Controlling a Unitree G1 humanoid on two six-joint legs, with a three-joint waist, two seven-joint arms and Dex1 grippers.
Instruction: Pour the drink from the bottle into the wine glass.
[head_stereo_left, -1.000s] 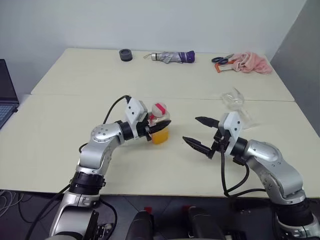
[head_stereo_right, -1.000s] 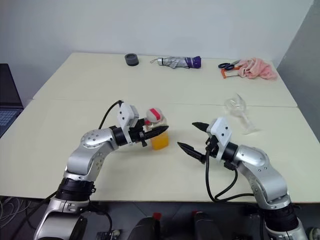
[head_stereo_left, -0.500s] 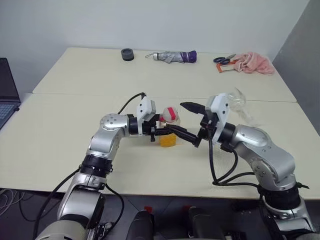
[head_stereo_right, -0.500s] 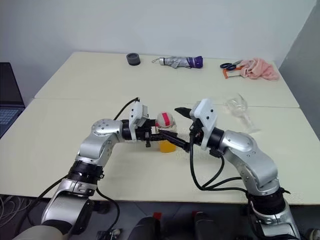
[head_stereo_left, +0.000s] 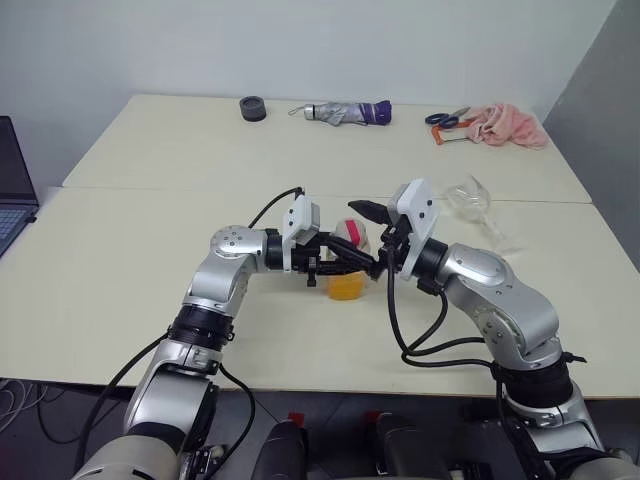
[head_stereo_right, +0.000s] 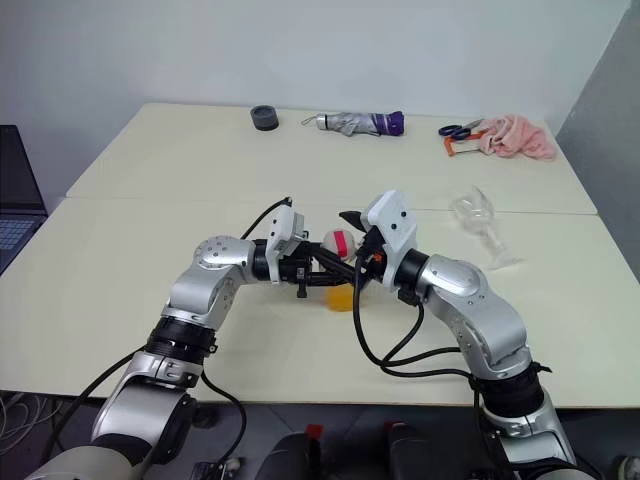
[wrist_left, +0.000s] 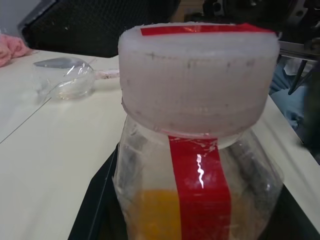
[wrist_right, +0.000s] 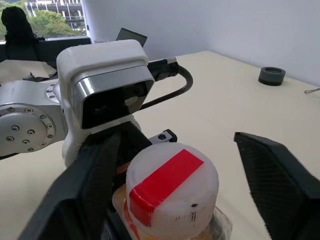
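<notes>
Both jaws met: left (head_stereo_left: 352, 262) clamps bottle (head_stereo_left: 347, 268), right (wrist_right: 180, 195) now open around its cap.

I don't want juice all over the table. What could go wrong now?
The left gripper clamps the bottle around its middle while the right gripper straddles its cap with jaws apart. Twisting might spin the bottle loose and slosh the orange drink. The wine glass appears tipped over on the table, so it likely needs standing up before pouring.
</notes>
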